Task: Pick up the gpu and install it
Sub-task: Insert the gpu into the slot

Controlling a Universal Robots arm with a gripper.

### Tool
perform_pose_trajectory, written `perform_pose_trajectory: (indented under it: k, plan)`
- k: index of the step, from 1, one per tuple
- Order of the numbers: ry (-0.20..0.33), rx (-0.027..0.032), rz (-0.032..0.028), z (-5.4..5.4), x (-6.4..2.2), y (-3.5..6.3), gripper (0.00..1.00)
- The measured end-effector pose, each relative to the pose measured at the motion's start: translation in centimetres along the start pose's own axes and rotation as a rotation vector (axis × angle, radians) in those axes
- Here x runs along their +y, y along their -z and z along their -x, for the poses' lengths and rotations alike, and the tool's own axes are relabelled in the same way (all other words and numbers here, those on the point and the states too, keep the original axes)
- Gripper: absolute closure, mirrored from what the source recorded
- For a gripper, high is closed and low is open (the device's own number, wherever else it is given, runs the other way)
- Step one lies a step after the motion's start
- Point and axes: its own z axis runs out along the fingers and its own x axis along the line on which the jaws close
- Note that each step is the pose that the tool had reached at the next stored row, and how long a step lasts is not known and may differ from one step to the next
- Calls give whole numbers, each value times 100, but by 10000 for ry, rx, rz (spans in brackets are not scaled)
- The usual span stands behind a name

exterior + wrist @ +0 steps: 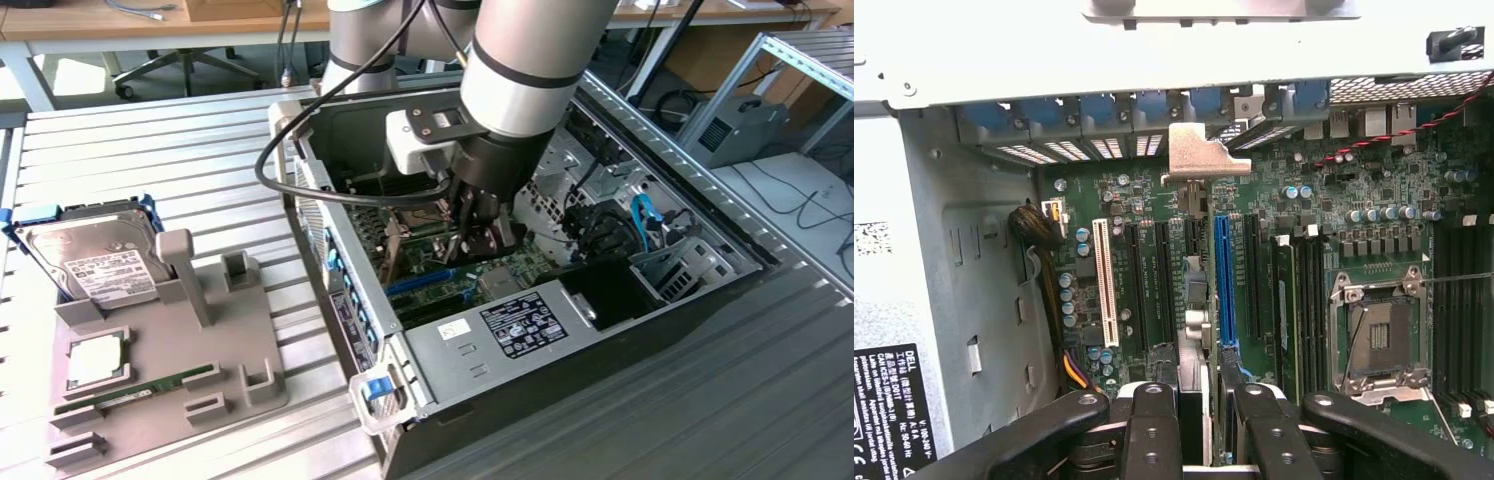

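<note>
Gripper (478, 238): you're looking at the arm reaching down inside the open PC case (441, 345), jaws sitting just above the motherboard (1354, 230).
Jaws: they're clamping the gpu (1199, 300) edge-on, one finger (1150, 425) per face; partly closed, gripping the card.
Gpu: it's standing upright between the jaws, seen from above as a thin edge, silver end bracket (1204, 152) pointing at the rear slot openings (1114, 110) of the case.
Slot: card edge is hanging over the expansion slots, just beside the blue PCIe slot (1225, 275); can't tell if the contacts are touching it yet.
Step in hand: judging by this, you're aligning the card w/ its slot before seating.
Doing it well: keep the card vertical and parallel to the slot, bracket tab lining up w/ the rear opening; press straight down, no twisting, or the contacts may be catching the slot wall.
Watch: white slot (1109, 285) and capacitors nearby; don't let the board drift onto them.
Elsewhere: hard drive (91, 255) is resting in the grey fixture (160, 370) on the tabletop, well apart.
</note>
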Motion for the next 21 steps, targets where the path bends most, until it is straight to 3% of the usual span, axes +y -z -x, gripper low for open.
perform_pose_trajectory:
  k: [21]
  plan:
    - [-205,7,-16,107,9,-37,73]
